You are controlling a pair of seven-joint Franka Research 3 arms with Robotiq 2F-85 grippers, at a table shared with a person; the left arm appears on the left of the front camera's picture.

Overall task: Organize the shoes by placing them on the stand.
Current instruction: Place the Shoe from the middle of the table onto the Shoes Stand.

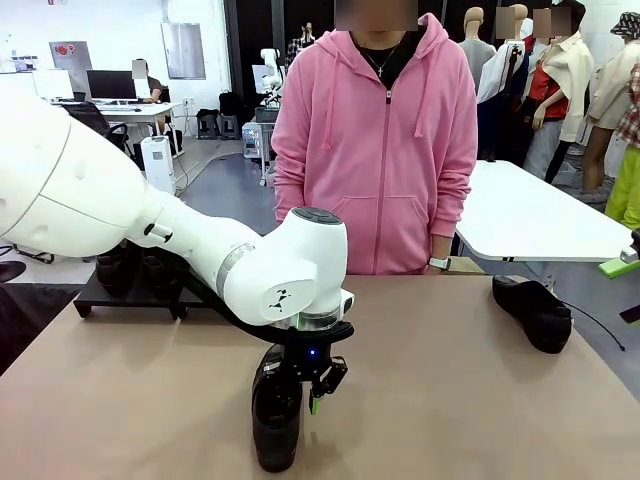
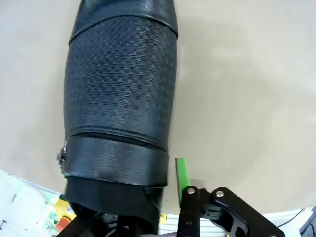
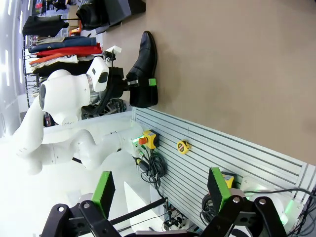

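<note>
Two shoes (image 1: 118,268) are already set on the stand (image 1: 110,298) at the far left, partly hidden behind the white arm.

Moving to the middle, the left gripper (image 1: 305,395) is placed over a third shoe (image 1: 275,430), which lies on the table (image 1: 450,400) near the robot's edge. The jaws are set astride one side wall of its opening. From the wrist, one green pad (image 2: 181,172) is seen just beside the shoe's side wall, while the other finger is hidden by the shoe. Whether the leather is truly pinched cannot be told.

A good grasp here is judged to need both pads pressed square on the stiff collar, since the glossy upper may slip. The squeeze should be finished before any lift. The shoe should be raised level, so that the thick sole is not left to swing. It should then be carried left and set down beside the pair, toe matched to theirs.

Further right, the fourth shoe (image 1: 535,315) lies untouched near the table's far edge. Rightmost, the right gripper (image 3: 160,195) is held well back, jaws spread wide, with nothing between them.
</note>
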